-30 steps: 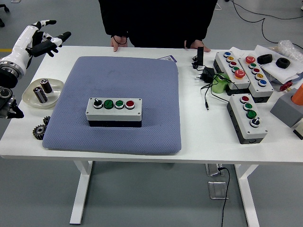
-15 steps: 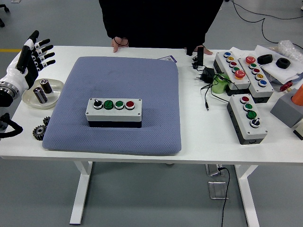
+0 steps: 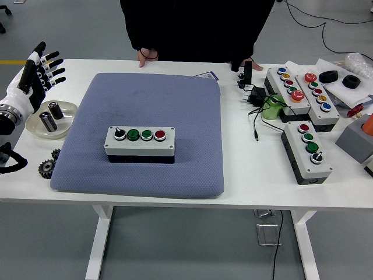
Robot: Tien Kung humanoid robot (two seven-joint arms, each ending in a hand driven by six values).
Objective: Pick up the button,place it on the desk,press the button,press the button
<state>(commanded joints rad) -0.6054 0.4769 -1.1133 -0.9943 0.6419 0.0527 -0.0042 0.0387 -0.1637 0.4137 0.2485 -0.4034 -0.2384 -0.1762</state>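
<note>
Left hand (image 3: 39,70) has come down a little, fingers spread, above dish (image 3: 65,125)

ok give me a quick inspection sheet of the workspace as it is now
surface: white table with a blue pad across its middle
job's things: grey button box on the pad, with a black knob, two green buttons and a red one
clutter: dish holding two cylinders, gears at the left edge; three more button boxes and black rings on the right
robot hands: left robot hand raised over the left end, fingers spread, holding nothing; right not in view
cables: black adapter and lead right of the pad
surroundings: person in dark clothes at the far side, hand on the table edge
</note>
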